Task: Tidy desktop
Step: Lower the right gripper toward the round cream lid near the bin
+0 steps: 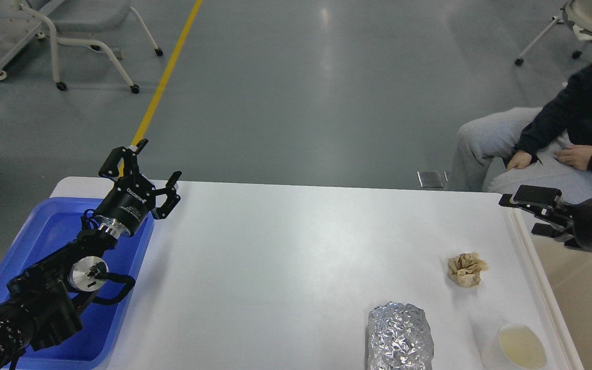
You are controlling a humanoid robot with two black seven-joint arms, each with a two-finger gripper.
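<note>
Currently my left gripper (158, 168) stands with its fingers spread apart and nothing between them, raised over the far end of the blue tray (44, 226) at the left edge of the desktop (285, 257). My left arm runs back from it across the tray toward the lower left corner of the view. The part of the tray interior that shows appears bare; the arm hides the rest, so I cannot confirm its full contents.

My right gripper (519, 205) hangs at the right edge of the view, over the far end of the beige bin (578, 288) that sits just beside the desktop. Its fingers appear parted and hold nothing. The visible part of the bin also shows no items.

Findings on the desktop: three items are left on its right portion. A crumpled brown paper ball (466, 269) lies near the right edge. A foil-wrapped bundle (400, 336) lies at the near edge, partly cut off by the frame. A small white cup (522, 346) with pale liquid or residue stands at the near right corner, close to the bin. The left and centre of the surface are bare.

Assessment: neither gripper carries anything and three items await removal, so I judge the task well short of complete. All three lie nearer my right gripper.

A seated person (558, 139) is beyond the far right corner.
</note>
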